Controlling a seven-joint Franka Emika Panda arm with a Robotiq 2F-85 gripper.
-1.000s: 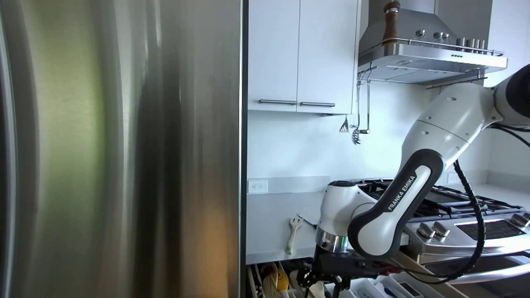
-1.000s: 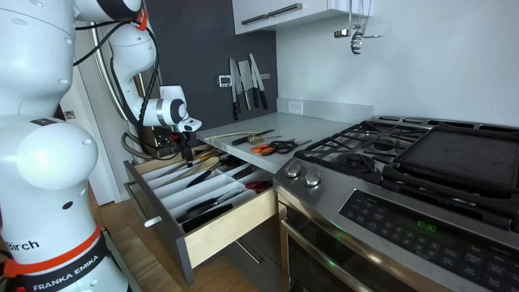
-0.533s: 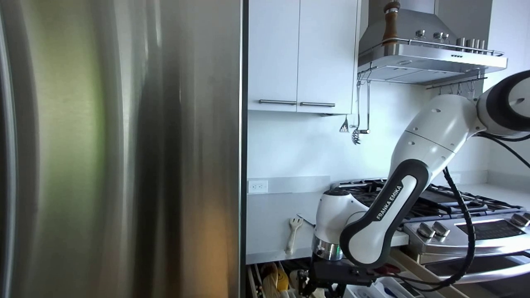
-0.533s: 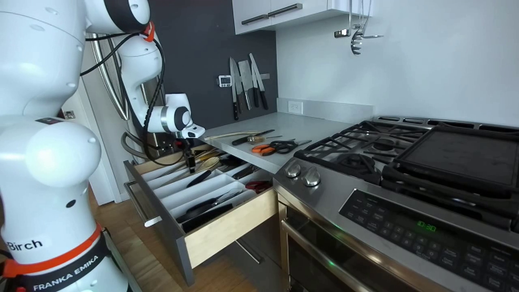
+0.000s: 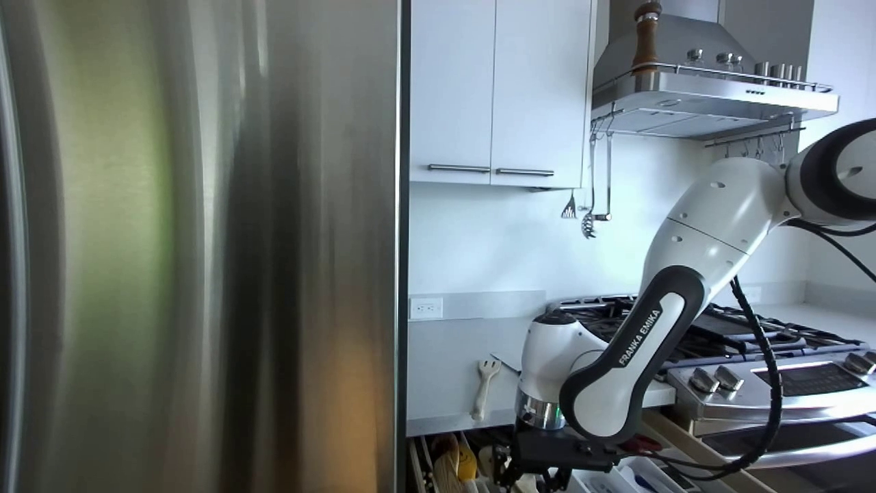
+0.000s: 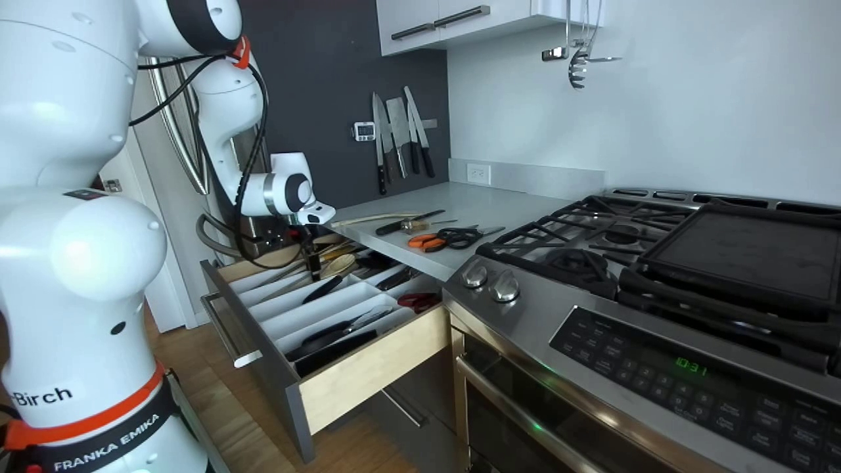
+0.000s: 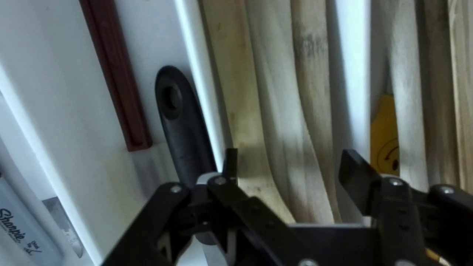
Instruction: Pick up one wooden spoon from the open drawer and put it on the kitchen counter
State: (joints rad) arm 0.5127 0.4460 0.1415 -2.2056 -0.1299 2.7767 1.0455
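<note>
To the right of the drawer (image 6: 371,371), in an exterior view, stands the gas stove (image 6: 644,309); to its left, the robot base (image 6: 98,410). The kitchen counter (image 6: 499,200) overhangs the drawer's rear and bears scissors (image 6: 471,234). Inside the drawer, a wooden spoon (image 6: 340,264) is noted. Kitchen knives (image 6: 397,121) hang behind and above the drawer.

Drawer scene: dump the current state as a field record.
drawer: open, divided inside
wooden spoon: in the drawer
pincer: open, jaws apart; wooden handles show between them in the wrist view
held: nothing visible
kitchen counter: bears pale forked utensil, orange-handled tool
stove clock: 10:31
</note>
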